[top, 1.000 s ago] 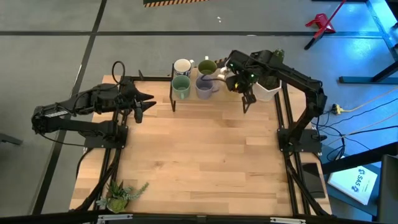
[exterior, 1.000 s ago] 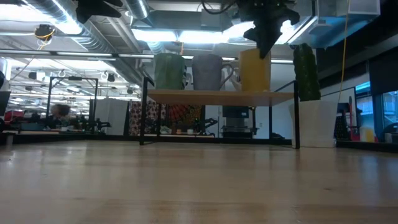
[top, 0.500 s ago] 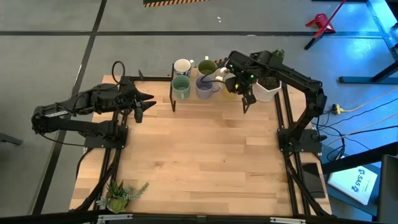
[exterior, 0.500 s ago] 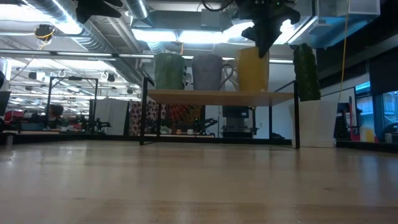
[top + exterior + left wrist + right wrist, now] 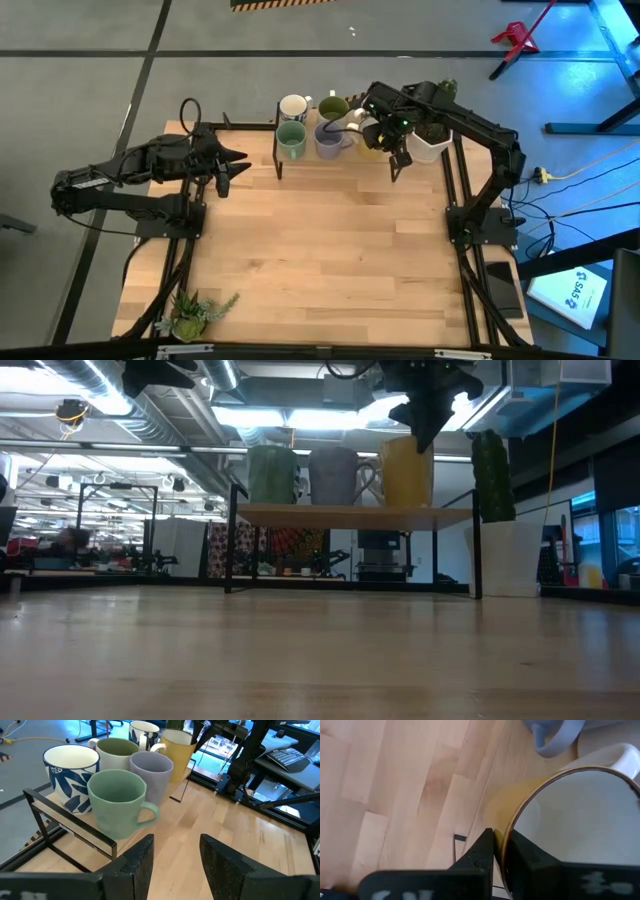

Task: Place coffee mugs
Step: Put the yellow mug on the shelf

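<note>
A low wooden shelf point(image 5: 338, 160) stands at the table's far edge and carries the mugs. In the left wrist view I see a white-and-blue mug point(image 5: 71, 777), an olive one point(image 5: 117, 752), a teal one point(image 5: 120, 802), a lavender one point(image 5: 151, 772), a pale yellow one point(image 5: 176, 750) and a second white-and-blue one point(image 5: 143, 731). My right gripper point(image 5: 501, 842) is shut on the yellow mug point(image 5: 405, 472) at the shelf's right end. My left gripper point(image 5: 175, 855) is open and hangs above the table, left of the shelf. My right gripper pinches the yellow mug's rim point(image 5: 507, 832), with one finger point(image 5: 530, 860) inside the cup and the other finger point(image 5: 482, 852) outside. It comes from above, pointing down. The mug stands upright with its base point(image 5: 405, 505) level with the shelf board beside the lavender mug.
A white pot point(image 5: 510, 555) with a tall cactus point(image 5: 490, 475) stands just right of the shelf, close to my right arm. A small green plant point(image 5: 195, 315) sits at the table's near left corner. The wide wooden table top point(image 5: 320, 250) lies in front of the shelf.
The yellow mug, held in my right gripper, has edged a little toward the lavender mug along the shelf.
</note>
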Available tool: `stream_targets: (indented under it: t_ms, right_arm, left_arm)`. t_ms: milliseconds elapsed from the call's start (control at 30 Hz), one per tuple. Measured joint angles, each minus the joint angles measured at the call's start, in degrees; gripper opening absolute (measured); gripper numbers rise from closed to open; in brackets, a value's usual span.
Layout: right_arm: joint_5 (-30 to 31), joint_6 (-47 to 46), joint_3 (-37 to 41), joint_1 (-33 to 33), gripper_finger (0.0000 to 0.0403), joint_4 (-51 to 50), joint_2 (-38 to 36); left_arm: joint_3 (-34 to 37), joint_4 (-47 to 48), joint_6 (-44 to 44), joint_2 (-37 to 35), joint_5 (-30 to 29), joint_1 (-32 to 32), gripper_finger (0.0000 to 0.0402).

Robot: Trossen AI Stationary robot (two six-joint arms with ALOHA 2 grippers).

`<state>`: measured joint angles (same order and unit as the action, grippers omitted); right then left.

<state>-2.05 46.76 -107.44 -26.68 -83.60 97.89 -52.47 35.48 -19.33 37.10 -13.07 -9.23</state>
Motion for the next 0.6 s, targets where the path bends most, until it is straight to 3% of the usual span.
stream_targets:
  t_ms: [167, 433, 600]
  right_arm:
    - [0.14, 0.04, 0.0, 0.0, 0.0033, 0.12, 0.0]
    - [3.01, -0.02, -0.02, 0.0, 0.0108, 1.58, 0.0]
    - [2.87, -0.04, -0.02, 0.0, 0.013, 1.54, 0.0]
  left_arm:
    - [0.0, 0.02, 0.0, 0.0, 0.01, 0.0, 0.0153]
    - [0.0, 0.0, 0.02, 0.0, 0.02, 0.0, 0.0153]
    - [0.0, 0.0, 0.26, 0.0, 0.02, 0.0, 0.0153]
